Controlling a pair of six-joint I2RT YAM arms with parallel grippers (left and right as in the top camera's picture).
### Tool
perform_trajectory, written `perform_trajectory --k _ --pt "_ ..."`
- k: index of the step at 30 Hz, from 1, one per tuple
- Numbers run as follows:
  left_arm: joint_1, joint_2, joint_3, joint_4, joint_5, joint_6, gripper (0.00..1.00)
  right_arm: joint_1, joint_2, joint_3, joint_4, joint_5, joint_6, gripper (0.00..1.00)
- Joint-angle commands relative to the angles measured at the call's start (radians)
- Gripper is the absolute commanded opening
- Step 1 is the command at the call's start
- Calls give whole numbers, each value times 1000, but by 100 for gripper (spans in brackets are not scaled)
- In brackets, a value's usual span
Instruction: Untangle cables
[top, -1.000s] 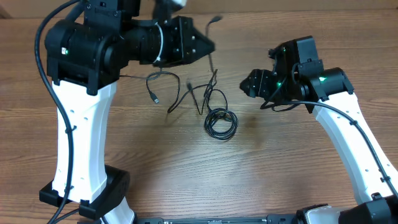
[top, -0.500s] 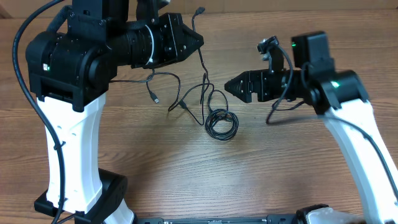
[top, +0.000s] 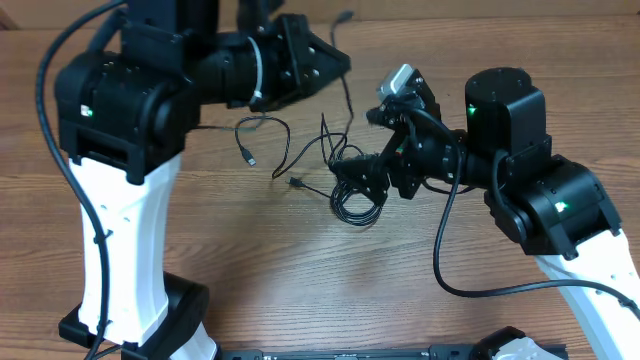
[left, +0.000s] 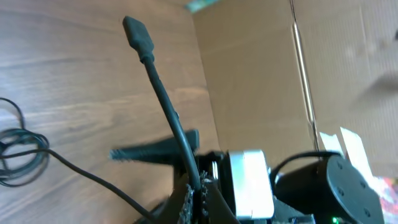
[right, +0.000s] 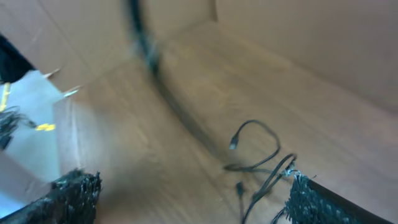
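Note:
The cables are thin black cords on the wooden table: a small coil (top: 356, 200), loose strands (top: 262, 132) and a free plug (top: 296, 182). My left gripper (top: 336, 62) is shut on one cable and holds it above the table. That cable's plug end (left: 138, 34) sticks out past the left gripper (left: 198, 198), and its other side drops to the tangle. My right gripper (top: 366, 146) hovers open high above the coil. In the right wrist view the right gripper (right: 193, 193) is spread wide, with the strands (right: 255, 146) lying beside its right finger (right: 311, 199).
The left arm's white column and base (top: 130, 250) stand at the table's left front. The right arm (top: 560, 210) reaches in from the right front. Cardboard walls (left: 280, 74) rise behind the table.
My right gripper has swung left from the table's right side to above the coil and opened wider. The left gripper has stayed shut on its cable, shifting a little.

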Motion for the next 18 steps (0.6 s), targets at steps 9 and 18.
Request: perform_trajectory --k 9,18 --pt "-29 -21 17 36 66 -103 4 6 3 16 89 166 48 25" --pt "-29 -21 17 -34 -259 -30 40 5 -34 16 208 248 275 4"
